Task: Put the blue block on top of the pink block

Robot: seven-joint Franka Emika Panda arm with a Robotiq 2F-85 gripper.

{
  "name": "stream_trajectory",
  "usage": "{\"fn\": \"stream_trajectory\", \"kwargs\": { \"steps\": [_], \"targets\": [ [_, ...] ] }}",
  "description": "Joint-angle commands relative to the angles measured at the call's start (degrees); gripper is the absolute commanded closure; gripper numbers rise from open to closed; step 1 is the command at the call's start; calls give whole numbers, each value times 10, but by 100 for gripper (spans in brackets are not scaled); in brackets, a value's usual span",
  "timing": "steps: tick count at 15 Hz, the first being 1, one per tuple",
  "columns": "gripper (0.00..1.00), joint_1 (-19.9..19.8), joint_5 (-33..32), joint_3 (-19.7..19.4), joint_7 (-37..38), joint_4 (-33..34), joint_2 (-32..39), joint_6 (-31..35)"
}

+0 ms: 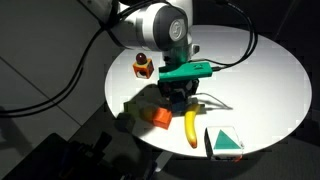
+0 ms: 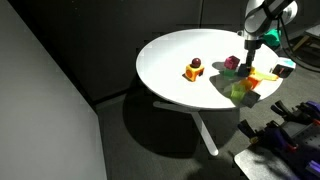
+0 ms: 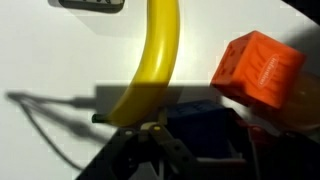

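The blue block (image 3: 205,122) is seen shadowed between the fingers of the gripper (image 3: 155,140), which is partly open but whose hold cannot be told, while the pink block (image 2: 231,62) is found close beside it.

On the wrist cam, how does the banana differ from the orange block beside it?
The banana is yellow; the orange block is orange. The banana is long and curved; the orange block is compact and boxy. The banana's skin looks smooth; the orange block's face shows small dark dots. Both lie on the white table.
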Motion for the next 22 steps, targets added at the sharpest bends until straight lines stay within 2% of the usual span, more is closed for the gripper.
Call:
{"fn": "stream_trajectory", "kwargs": {
  "steps": [1,16,22],
  "targets": [
    [66,-8,-5,-2,22,0,-25,-35],
    [66,-4,-6,-18,89,-2,-102,-118],
    [66,-3,12,-16,104,19,-124,-141]
  ]
}}
